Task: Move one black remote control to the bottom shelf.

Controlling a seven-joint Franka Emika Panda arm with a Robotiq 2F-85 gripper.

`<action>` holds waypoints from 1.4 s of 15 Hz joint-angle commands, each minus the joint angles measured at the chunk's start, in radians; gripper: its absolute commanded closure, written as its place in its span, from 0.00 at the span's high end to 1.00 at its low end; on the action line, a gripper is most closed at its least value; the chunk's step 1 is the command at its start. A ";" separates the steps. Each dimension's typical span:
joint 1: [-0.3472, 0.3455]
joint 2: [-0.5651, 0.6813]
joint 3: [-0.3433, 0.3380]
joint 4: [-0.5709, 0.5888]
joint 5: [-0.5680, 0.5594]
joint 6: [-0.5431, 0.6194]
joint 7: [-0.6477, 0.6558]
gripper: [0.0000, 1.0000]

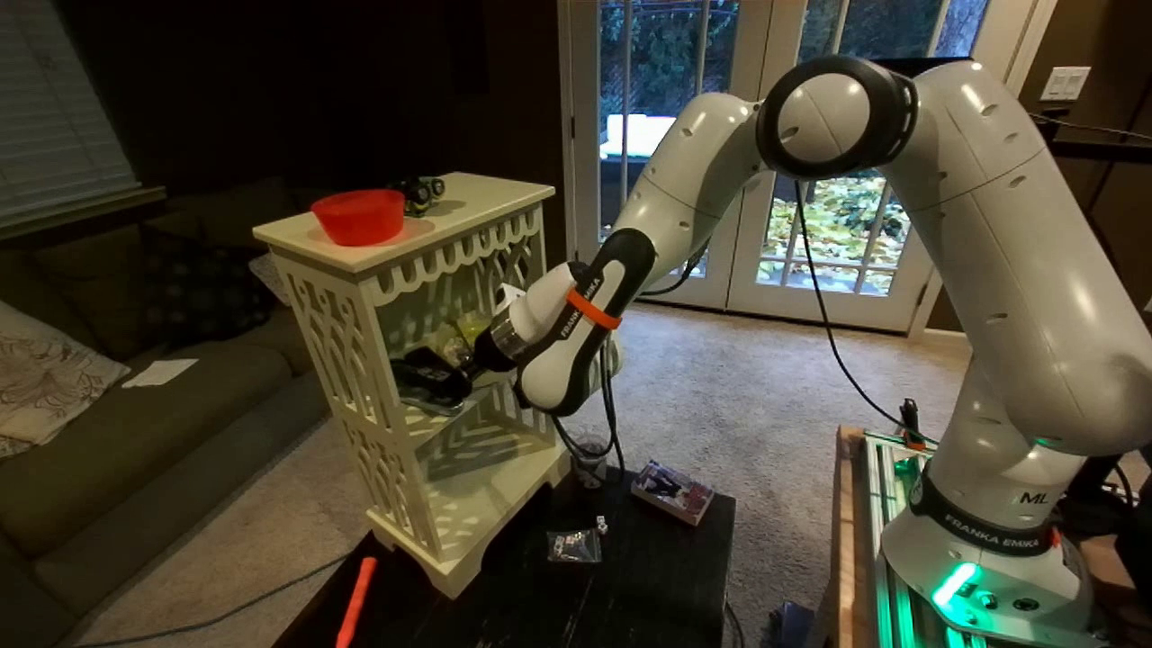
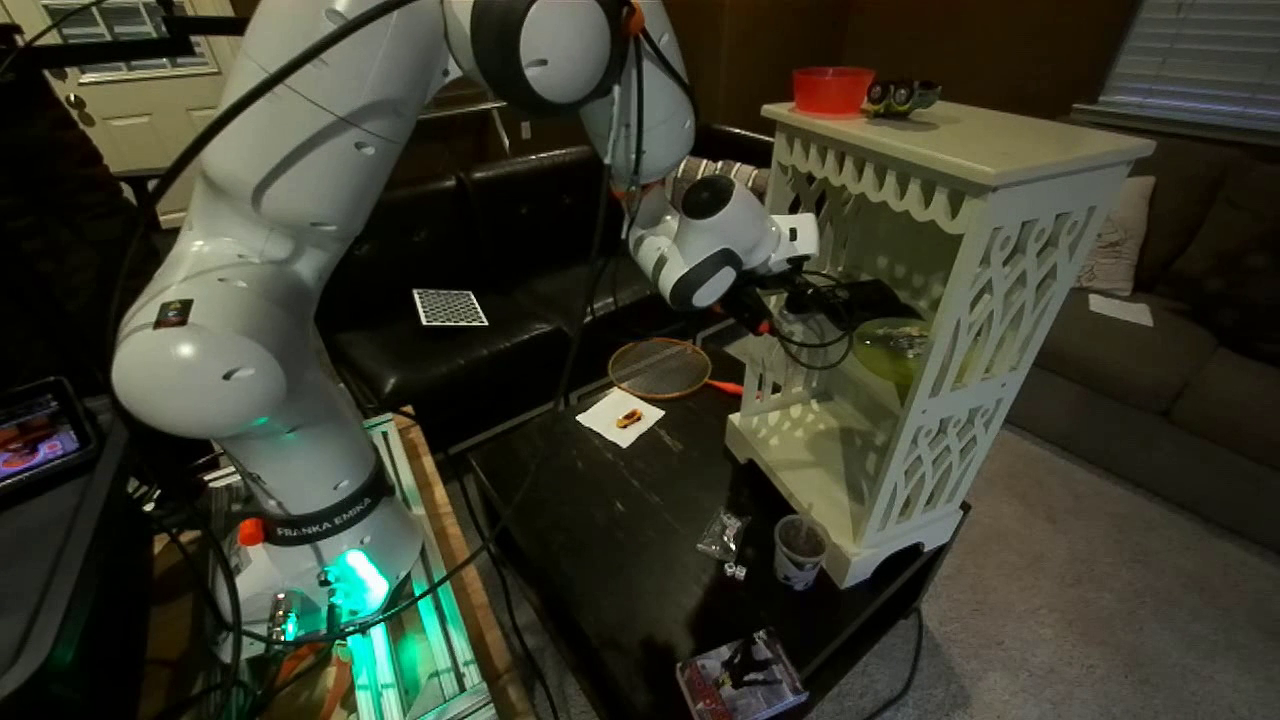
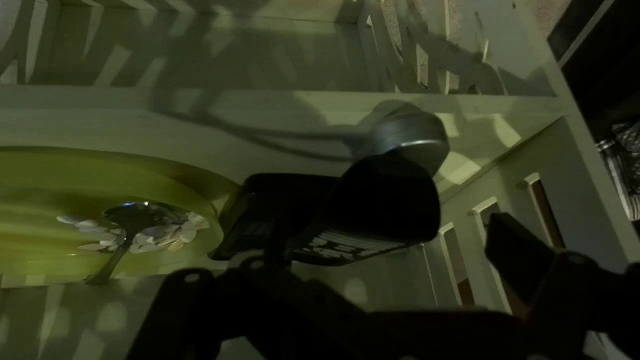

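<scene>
gripper (image 3: 389,226) spread, i'm likely pre-grasp: next, close on the black, oblong, white-marked remote control (image 3: 390,200), then lower it to the cream-white, flat bottom shelf (image 1: 495,468).

Cup (image 2: 799,562) by bottom shelf (image 1: 490,477); bowl (image 2: 830,92) above

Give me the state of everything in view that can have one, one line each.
Claw: open, holding nothing.
Black remote: ungripped, not yet on the bottom shelf.
Green dish: holding a spoon and pale pieces.
Red bowl: upright.
Big-wheeled toy: unclear which way up.
Cup: upright.
Book: closed, lying flat.
Racket: lying flat.
Screen: lit.
Base light: lit green.
Glass doors: shut.
</scene>
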 commanded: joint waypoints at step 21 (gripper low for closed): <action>-0.072 -0.074 0.041 -0.074 -0.072 0.107 0.183 0.31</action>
